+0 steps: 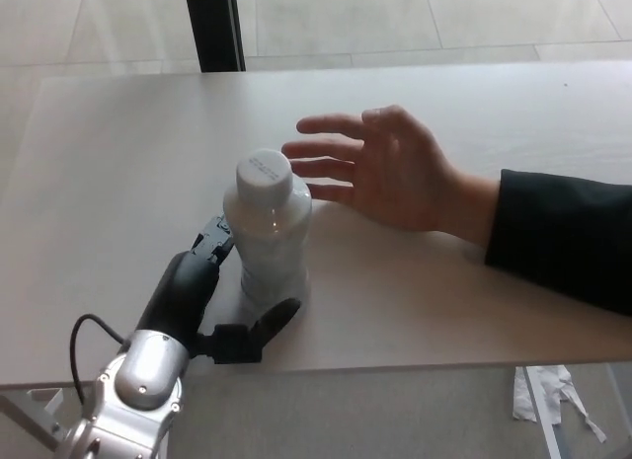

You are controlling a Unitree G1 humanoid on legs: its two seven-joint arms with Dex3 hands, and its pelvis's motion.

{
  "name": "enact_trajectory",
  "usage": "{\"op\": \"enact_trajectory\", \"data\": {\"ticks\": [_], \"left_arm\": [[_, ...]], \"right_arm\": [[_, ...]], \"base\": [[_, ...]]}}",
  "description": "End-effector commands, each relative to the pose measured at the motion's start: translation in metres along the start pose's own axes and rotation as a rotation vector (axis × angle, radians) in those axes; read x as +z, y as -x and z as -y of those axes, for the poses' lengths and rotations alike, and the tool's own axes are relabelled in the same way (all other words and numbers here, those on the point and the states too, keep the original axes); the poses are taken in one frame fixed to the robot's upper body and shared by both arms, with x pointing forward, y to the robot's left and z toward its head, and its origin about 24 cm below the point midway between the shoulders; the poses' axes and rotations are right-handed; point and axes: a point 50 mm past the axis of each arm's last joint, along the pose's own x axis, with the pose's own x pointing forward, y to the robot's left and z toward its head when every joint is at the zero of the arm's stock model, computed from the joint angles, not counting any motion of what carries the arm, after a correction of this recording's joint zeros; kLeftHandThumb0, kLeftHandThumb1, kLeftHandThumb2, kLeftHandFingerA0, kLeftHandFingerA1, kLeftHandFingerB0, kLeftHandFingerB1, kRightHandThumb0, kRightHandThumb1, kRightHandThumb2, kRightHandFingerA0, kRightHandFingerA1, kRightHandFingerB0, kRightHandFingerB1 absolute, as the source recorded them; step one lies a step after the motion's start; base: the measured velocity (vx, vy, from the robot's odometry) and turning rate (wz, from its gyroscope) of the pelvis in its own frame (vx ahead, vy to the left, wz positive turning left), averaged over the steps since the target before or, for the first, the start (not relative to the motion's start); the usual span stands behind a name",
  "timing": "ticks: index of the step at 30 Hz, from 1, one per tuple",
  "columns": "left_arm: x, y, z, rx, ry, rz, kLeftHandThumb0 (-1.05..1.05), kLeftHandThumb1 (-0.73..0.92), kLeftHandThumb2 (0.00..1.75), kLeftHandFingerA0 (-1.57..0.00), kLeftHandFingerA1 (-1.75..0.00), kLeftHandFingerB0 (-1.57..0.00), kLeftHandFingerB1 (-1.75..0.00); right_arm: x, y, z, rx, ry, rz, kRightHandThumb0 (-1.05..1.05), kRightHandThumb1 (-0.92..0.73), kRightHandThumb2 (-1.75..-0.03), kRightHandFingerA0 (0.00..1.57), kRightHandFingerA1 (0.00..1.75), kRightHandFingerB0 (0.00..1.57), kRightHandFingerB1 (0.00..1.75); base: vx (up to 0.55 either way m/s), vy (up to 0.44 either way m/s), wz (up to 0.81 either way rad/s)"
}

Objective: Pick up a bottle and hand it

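Note:
A clear plastic bottle (268,237) with a white cap stands upright near the table's front edge. My left hand (212,291) is right beside it on its left, open. The thumb reaches under the bottle's near side and the fingers (214,237) lie against its left flank. A person's open hand (380,168), palm up, waits just right of and behind the bottle, with a dark sleeve (558,237) running off to the right. My right hand is not in view.
The grey table (118,153) stretches wide to the left and back. A black post (212,27) stands behind its far edge. The front edge runs close under my left wrist. White paper lies on the floor at lower right (548,390).

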Motion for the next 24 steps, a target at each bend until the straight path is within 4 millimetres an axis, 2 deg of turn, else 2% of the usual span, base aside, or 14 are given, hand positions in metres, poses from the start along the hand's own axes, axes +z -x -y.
{"op": "enact_trajectory", "data": {"ticks": [1,3,5,9,10,11,13,14,15,16,17,19,23,24], "left_arm": [[0.005,-0.008,0.014,0.063,-0.012,0.025,-0.81,0.48,0.89,-0.01,-0.44,0.0,0.0],[0.014,-0.012,0.02,0.093,0.011,0.042,-0.81,0.46,0.56,-0.02,-0.53,0.0,0.0],[0.018,-0.013,0.023,0.106,0.016,0.053,-0.81,0.5,0.9,0.0,-0.5,0.0,0.0],[0.03,-0.018,0.036,0.191,0.06,0.144,-0.72,0.38,0.74,-0.06,-0.57,0.0,0.0],[0.031,-0.019,0.038,0.21,0.088,0.145,-0.71,0.41,0.74,-0.06,-0.57,0.0,0.0],[0.035,-0.022,0.044,0.247,0.137,0.138,-0.73,0.43,0.75,-0.09,-0.6,0.0,0.0],[0.038,-0.025,0.049,0.286,0.2,0.115,-0.69,0.42,0.74,-0.17,-0.64,0.0,0.0],[0.04,-0.026,0.053,0.318,0.234,0.088,-0.67,0.41,0.74,-0.24,-0.65,0.0,0.0],[0.042,-0.027,0.057,0.339,0.255,0.077,-0.63,0.43,0.73,-0.25,-0.66,0.0,0.0],[0.043,-0.028,0.059,0.355,0.268,0.073,-0.53,0.53,0.56,-0.36,-0.71,0.0,0.0],[0.044,-0.029,0.062,0.397,0.281,0.075,-0.49,0.44,0.74,-0.54,-0.89,0.0,0.0],[0.042,-0.03,0.065,0.449,0.279,0.08,-0.25,0.73,0.62,-0.86,-1.29,0.0,-0.05],[0.037,-0.032,0.069,0.533,0.242,0.053,-0.11,0.92,0.7,-0.91,-1.65,-0.04,-0.26],[0.035,-0.032,0.069,0.552,0.216,0.052,-0.13,0.92,0.71,-0.94,-1.7,-0.13,-0.3]], "right_arm": [[0.007,-0.003,0.0,0.015,0.009,0.027,-0.64,-0.42,-0.78,0.65,0.59,0.37,0.46],[0.006,-0.004,0.0,0.014,0.024,0.023,-0.65,-0.41,-0.79,0.81,0.74,0.36,0.47],[0.005,-0.004,0.0,0.011,0.026,0.022,-0.53,-0.5,-0.55,0.94,0.69,0.43,0.35],[0.005,-0.005,-0.004,0.027,0.036,0.019,-0.7,-0.43,-0.8,0.84,0.73,0.36,0.46],[0.005,-0.005,-0.004,0.027,0.041,0.021,-0.6,-0.51,-0.56,0.98,1.02,0.42,0.34],[0.005,-0.005,-0.005,0.023,0.048,0.021,-0.62,-0.4,-0.8,1.04,1.11,0.36,0.47],[0.006,-0.004,-0.005,0.024,0.048,0.018,-0.65,-0.42,-0.79,0.81,0.69,0.37,0.47],[0.006,-0.004,-0.005,0.026,0.045,0.026,-0.61,-0.41,-0.8,0.88,0.96,0.36,0.47],[0.006,-0.005,-0.005,0.02,0.041,0.021,-0.57,-0.51,-0.56,0.94,0.89,0.44,0.35],[0.005,-0.005,-0.004,0.02,0.037,0.018,-0.61,-0.4,-0.79,0.77,0.69,0.38,0.48],[0.005,-0.004,-0.006,0.027,0.034,0.014,-0.57,-0.5,-0.57,0.78,0.52,0.44,0.35],[0.005,-0.004,-0.007,0.027,0.046,0.022,-0.62,-0.42,-0.79,0.92,0.8,0.38,0.47],[0.005,-0.004,-0.007,0.023,0.012,0.035,-0.56,-0.5,-0.56,0.9,0.6,0.45,0.35],[0.006,-0.004,-0.006,0.019,0.0,0.037,-0.61,-0.4,-0.79,0.94,0.8,0.39,0.48]], "base": [[0.0,0.0,0.0],[0.0,0.0,0.0],[0.0,0.0,0.0],[0.0,0.0,0.0],[0.0,0.0,0.0],[0.0,0.0,0.0],[0.0,0.0,0.0],[0.0,0.0,0.0],[0.0,0.0,0.0],[0.0,0.0,0.0],[0.0,0.0,0.0],[0.0,0.0,0.0],[0.0,0.0,0.0],[0.0,0.0,0.0]]}}
